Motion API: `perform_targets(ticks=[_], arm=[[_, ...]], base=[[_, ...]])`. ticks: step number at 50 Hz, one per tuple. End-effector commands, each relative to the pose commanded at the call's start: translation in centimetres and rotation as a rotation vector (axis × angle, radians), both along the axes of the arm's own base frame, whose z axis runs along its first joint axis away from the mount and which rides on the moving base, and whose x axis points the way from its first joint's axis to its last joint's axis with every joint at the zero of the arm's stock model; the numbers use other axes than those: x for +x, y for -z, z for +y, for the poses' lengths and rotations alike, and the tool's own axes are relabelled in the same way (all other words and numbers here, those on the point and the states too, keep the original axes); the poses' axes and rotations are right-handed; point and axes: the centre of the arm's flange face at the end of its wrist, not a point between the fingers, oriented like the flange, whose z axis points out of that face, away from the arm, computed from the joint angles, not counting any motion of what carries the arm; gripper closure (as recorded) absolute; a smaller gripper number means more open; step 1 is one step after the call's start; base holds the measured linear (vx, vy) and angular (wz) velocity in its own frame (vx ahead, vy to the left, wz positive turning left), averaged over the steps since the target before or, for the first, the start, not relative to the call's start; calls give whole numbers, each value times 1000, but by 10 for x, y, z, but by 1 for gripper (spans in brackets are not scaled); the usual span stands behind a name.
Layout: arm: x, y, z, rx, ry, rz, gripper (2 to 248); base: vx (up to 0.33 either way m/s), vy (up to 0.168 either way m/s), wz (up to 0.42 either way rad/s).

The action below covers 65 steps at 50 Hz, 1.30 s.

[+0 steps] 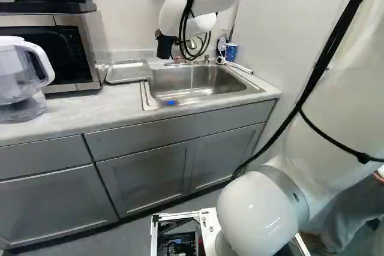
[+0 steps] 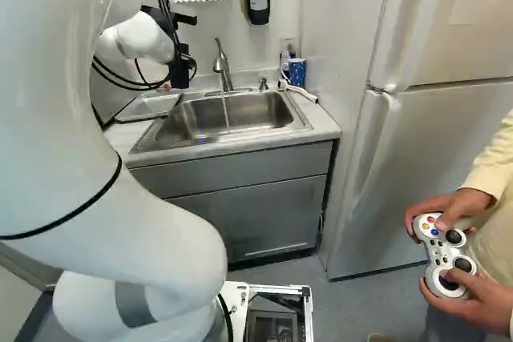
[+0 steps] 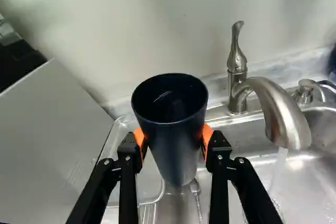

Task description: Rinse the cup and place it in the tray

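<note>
Dark cup (image 3: 176, 140) aloft near the tap (image 3: 281, 114), pincer (image 2: 180, 66) partly open — pads (image 3: 207, 136) against both its sides, water running into steel sink (image 2: 260, 106), metal tray (image 1: 128, 72) alongside on pale counter (image 1: 78, 111), microwave (image 1: 48, 52) to one side — fridge (image 2: 437, 158) opposite.

Glossy white casings with rounded joints form the arm (image 2: 48, 102), set off by a grey band (image 1: 287, 189) at a lower joint and black cables (image 1: 321, 67) strapped along its outside. The gripper (image 2: 179, 70) has angular black fingers (image 3: 127, 182) with small silvery screws and bright orange pads (image 3: 207, 134). A pale metal frame (image 2: 308, 310) edges the base, with dark components inside.
</note>
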Motion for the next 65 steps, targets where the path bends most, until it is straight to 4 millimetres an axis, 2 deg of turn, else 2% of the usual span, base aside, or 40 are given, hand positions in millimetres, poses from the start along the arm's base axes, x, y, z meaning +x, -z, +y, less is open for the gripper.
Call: perform_targets(ticks=[65], arm=[[0, 0, 0, 609, 228, 209, 128]], base=[[0, 0, 0]])
